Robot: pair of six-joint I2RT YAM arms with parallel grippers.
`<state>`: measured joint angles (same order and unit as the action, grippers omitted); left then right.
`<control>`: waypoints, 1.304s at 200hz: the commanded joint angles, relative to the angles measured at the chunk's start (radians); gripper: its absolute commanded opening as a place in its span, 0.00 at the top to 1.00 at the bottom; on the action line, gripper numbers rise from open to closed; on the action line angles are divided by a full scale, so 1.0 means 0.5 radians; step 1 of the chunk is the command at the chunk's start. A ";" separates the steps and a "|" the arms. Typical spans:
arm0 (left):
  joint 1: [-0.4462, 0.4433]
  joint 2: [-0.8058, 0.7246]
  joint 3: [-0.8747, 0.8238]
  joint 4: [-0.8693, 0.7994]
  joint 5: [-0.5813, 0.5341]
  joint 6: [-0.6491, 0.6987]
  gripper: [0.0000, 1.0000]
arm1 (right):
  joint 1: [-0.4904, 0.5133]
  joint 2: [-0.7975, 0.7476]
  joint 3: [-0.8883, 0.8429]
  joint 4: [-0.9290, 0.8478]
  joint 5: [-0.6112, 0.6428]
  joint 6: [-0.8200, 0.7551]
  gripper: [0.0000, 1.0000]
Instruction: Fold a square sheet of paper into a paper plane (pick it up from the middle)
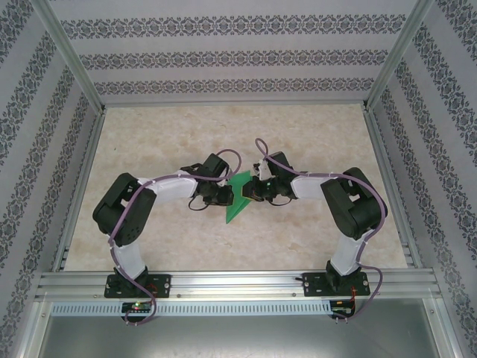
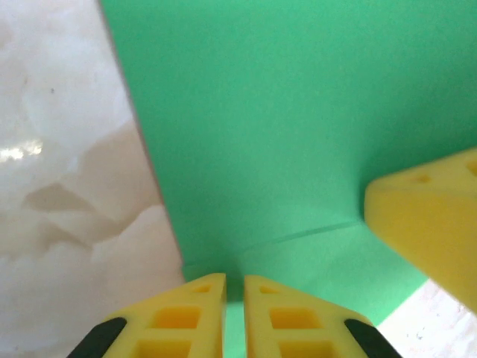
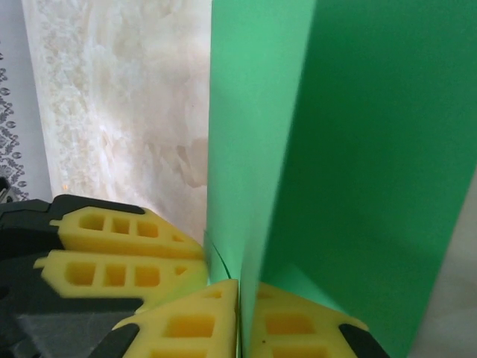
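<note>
The paper plane (image 1: pixel 237 203) is bright green paper folded into a narrow pointed shape, its tip aimed at the near edge of the table's middle. My right gripper (image 1: pixel 252 191) is shut on it: in the right wrist view a standing fold of the paper plane (image 3: pixel 313 149) runs down between the fingertips of the right gripper (image 3: pixel 240 287). My left gripper (image 1: pixel 223 195) sits at the opposite side. Its jaws (image 2: pixel 235 282) stand a narrow gap apart over the paper plane (image 2: pixel 283 119), with a crease just ahead of them. A right finger (image 2: pixel 432 216) shows on the paper.
The marble-patterned table (image 1: pixel 298 142) lies bare around the paper. Patterned walls and aluminium frame posts (image 1: pixel 74 67) close it in on three sides. A rail (image 1: pixel 238 282) carrying both arm bases runs along the near edge.
</note>
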<state>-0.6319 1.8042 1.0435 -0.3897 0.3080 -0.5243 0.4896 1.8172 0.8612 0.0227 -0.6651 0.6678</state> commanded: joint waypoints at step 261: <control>-0.554 -0.327 -0.366 0.089 -0.843 0.098 0.58 | 0.279 -0.196 -0.011 0.080 0.466 0.677 0.95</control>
<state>-0.8871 1.6138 0.8608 -0.3599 -0.0261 -0.4862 0.6155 1.7489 0.8280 0.0700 -0.4492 1.0012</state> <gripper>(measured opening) 0.425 0.050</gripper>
